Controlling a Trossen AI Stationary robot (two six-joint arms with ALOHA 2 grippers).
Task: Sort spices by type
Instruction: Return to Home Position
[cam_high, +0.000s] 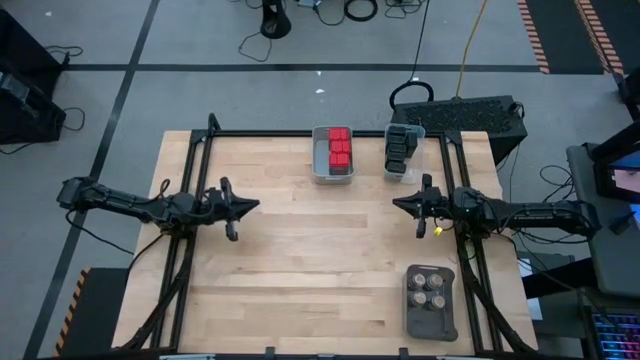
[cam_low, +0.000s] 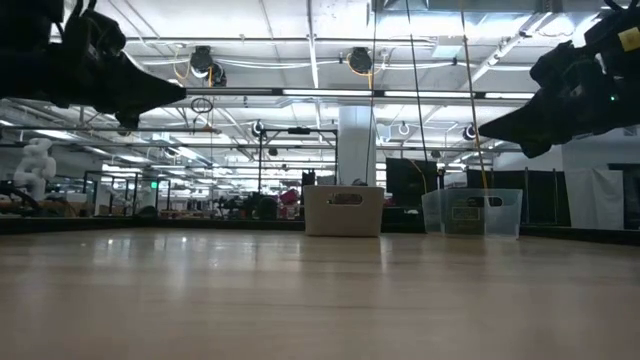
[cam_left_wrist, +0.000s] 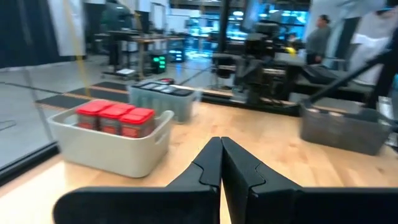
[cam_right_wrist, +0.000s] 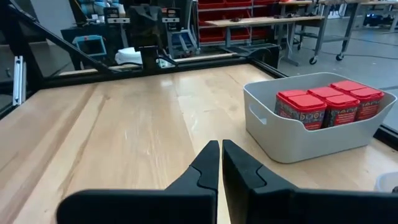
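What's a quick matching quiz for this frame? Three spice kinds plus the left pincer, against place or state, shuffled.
Column one:
1. red-capped spices
2. black spices
3. tan-topped jars
4. left pincer

Column two:
a. in the dark bin
b. in the light grey bin
c. in the clear bin
d. shut, holding nothing

Pairs: 1-b, 2-c, 3-a, 4-d

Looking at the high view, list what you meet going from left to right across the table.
left gripper → grey bin of red-capped spices → clear bin of black spices
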